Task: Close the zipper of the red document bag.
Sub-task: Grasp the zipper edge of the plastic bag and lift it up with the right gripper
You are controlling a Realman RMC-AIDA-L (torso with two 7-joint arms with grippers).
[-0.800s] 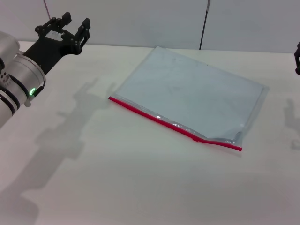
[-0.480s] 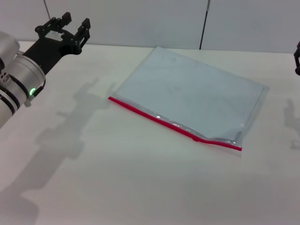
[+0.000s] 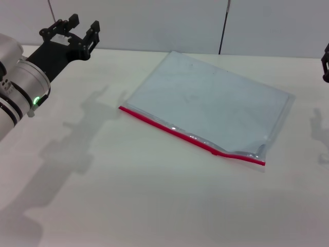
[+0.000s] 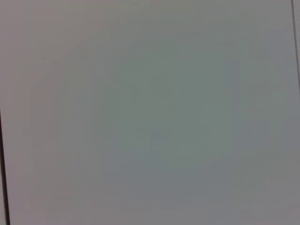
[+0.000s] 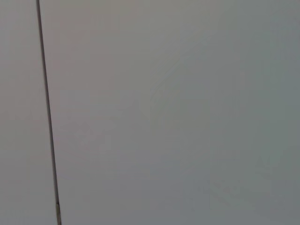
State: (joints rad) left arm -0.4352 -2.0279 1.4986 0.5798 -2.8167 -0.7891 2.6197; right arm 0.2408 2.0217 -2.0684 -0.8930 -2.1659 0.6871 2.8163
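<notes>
White tabletop (image 3: 154,206) fills the near ground. On it lies the red document bag (image 3: 211,103), flat at centre right, its zipper (image 3: 190,136) along the nearest edge, gaping near the right end. Farther back left, the left gripper (image 3: 72,28) hovers, fingers apart, empty. The right gripper (image 3: 326,62) barely shows at the right edge; its opening cannot be told.

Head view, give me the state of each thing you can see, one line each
Document bag: lying flat on the table, untouched.
Zipper: runs along the near edge; mouth gapes near its right end, so not fully closed.
Left hand: raised over the far left of the table, open, empty.
Right hand: at the right edge, mostly out of view.
</notes>
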